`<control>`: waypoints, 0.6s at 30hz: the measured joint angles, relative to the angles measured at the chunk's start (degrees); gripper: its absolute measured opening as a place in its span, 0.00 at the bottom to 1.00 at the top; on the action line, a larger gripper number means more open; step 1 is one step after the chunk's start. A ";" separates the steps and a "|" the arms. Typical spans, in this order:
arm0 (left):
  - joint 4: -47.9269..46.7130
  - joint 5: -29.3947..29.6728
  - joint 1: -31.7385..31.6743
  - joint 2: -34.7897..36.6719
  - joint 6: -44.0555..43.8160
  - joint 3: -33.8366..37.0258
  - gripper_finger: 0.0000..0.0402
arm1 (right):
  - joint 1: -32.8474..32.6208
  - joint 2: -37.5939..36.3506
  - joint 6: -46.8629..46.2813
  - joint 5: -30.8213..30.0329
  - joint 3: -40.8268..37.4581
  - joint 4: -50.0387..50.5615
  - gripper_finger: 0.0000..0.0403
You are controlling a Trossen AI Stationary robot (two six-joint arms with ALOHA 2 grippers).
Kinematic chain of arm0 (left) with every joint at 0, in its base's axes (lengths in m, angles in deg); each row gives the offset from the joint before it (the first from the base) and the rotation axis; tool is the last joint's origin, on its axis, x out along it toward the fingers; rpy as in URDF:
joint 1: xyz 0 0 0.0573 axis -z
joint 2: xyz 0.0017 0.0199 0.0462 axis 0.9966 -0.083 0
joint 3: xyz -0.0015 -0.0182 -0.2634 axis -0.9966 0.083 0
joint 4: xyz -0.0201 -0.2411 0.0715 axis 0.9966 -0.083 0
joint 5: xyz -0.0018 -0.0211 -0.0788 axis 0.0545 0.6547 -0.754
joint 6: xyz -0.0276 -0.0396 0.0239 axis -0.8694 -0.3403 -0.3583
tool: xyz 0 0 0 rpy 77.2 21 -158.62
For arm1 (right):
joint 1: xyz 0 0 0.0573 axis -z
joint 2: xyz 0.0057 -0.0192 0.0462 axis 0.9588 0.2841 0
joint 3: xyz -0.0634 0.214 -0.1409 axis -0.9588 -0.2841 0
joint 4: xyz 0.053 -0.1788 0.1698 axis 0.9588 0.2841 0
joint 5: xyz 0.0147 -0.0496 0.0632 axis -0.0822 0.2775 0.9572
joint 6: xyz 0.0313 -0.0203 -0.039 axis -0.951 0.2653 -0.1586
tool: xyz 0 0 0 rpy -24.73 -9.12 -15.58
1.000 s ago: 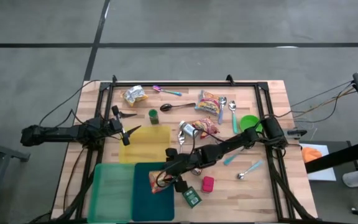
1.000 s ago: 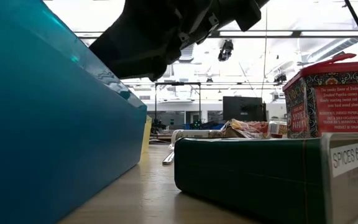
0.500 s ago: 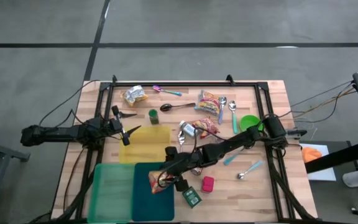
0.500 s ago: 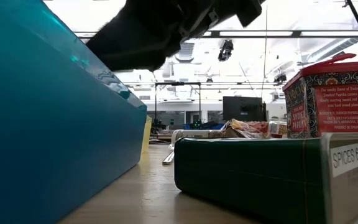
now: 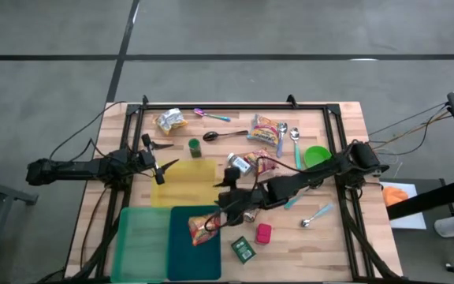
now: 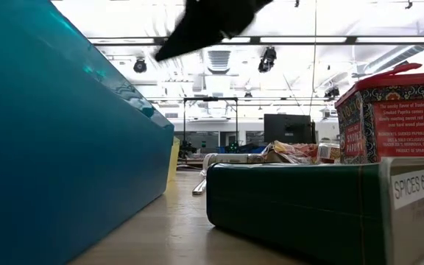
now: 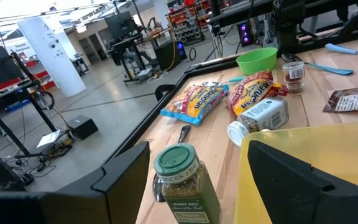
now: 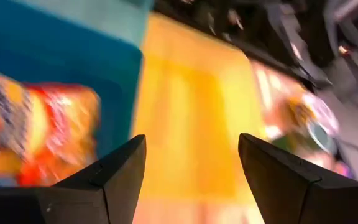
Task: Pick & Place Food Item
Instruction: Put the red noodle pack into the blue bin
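An orange-and-red snack bag (image 5: 202, 229) lies flat on the floor of the blue tray (image 5: 181, 256); it also shows in the right wrist view (image 8: 36, 137). My right gripper (image 5: 219, 207) hovers open above the tray's far right corner, slanting down, with nothing between its fingers (image 8: 191, 180). In the low view, part of that arm shows as a dark shape (image 6: 212, 22) above. My left gripper (image 5: 158, 167) waits open at the left side, by the yellow tray (image 5: 186, 180).
A green tray (image 5: 142, 241) adjoins the blue one. Near the front stand a green tin (image 5: 243, 249) and a red tin (image 5: 264, 233). Farther back lie a green-lidded jar (image 7: 182, 180), other snack bags (image 5: 265, 128), a green bowl (image 5: 315, 155) and several spoons.
My right gripper has risen from the blue tray and drawn back toward the table's far right, tipping up and rolling at the wrist. The snack bag has stayed where it lay in the tray.
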 joint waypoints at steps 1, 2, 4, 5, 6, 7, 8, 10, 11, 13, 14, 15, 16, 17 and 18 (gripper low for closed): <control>-0.02 -0.05 0.01 -0.07 0.00 0.00 0.69 | -0.04 -0.37 -0.93 -1.13 -0.03 1.34 0.63; -0.01 -0.06 0.00 -0.09 0.00 0.00 0.69 | -0.04 -0.67 -1.50 -2.29 -0.08 2.69 0.63; -0.06 -0.02 0.01 -0.56 0.02 0.00 0.69 | -0.06 -1.03 -3.37 -4.76 -0.28 6.86 0.63; -0.02 -0.15 0.01 -0.58 0.00 0.00 0.69 | -0.06 -1.04 -4.55 -5.95 -0.30 8.58 0.63; 0.04 -0.11 -0.01 -0.62 0.00 0.00 0.69 | -0.06 -1.04 -5.76 -7.15 -0.34 10.27 0.63; 0.04 -0.09 0.01 -0.82 0.00 0.00 0.69 | -0.08 -1.04 -7.00 -8.36 -0.53 12.12 0.63; -0.04 -0.14 0.00 -0.93 0.01 0.00 0.69 | -0.08 -1.04 -8.06 -9.31 -0.73 13.79 0.63; 0.02 -0.11 0.00 -0.95 0.00 0.00 0.69 | -0.08 -1.04 -10.05 -10.19 -1.33 15.16 0.63; -0.02 -0.10 0.01 -1.10 0.00 0.00 0.69 | -0.08 -1.04 -10.97 -10.78 -1.80 15.72 0.63; 0.00 -0.09 -0.01 -1.06 0.00 0.00 0.69 | -0.12 -1.03 -12.29 -12.72 -2.82 16.37 0.63; -0.02 -0.05 0.01 -1.08 0.02 0.00 0.69 | -0.20 -1.02 -12.80 -13.81 -3.44 16.38 0.63; -0.02 -0.09 0.01 -1.10 0.00 0.00 0.69 | -0.24 -1.02 -13.16 -14.95 -4.05 16.51 0.63; -0.02 -0.07 0.01 -1.07 0.01 0.00 0.69 | -0.24 -1.02 -13.38 -16.00 -4.67 16.52 0.63; 0.00 -0.05 0.00 -1.07 0.00 0.00 0.69 | -0.24 -1.02 -13.81 -16.89 -5.32 16.46 0.63; -0.02 -0.04 0.01 -1.10 0.00 0.00 0.69 | -0.23 -1.02 -14.58 -17.57 -5.92 16.61 0.63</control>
